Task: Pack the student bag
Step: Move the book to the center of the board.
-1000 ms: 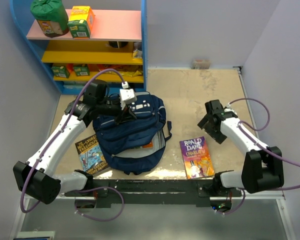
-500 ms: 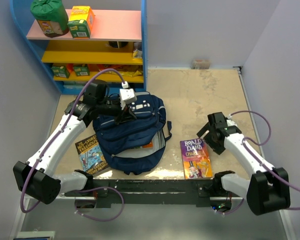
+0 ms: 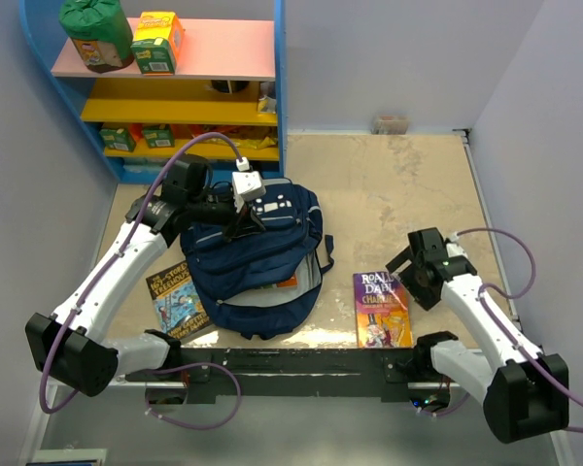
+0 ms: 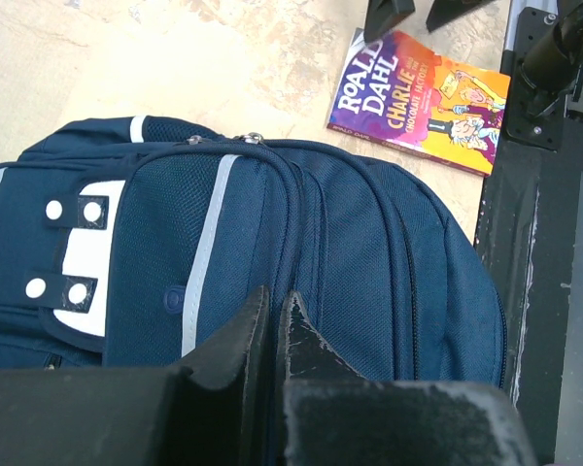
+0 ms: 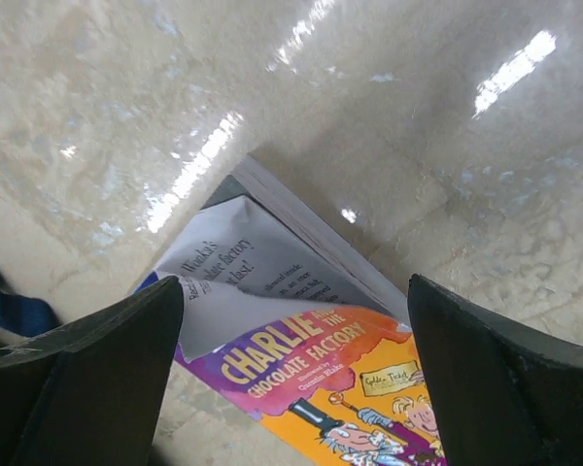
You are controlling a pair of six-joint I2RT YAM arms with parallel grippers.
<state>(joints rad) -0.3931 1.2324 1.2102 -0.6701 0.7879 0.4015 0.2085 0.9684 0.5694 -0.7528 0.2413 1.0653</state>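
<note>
Book (image 5: pixel 316 374) cover corner curled: right wrist only

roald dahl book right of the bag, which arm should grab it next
Right: the right gripper, open, hovers over the book; the left gripper looks clamped on the student bag, farther away.

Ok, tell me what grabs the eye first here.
The navy backpack fills the middle of the table, the left gripper shut at its top. To its right lies a bright Roald Dahl book, cover corner curled back, with the right gripper open over it.
</note>
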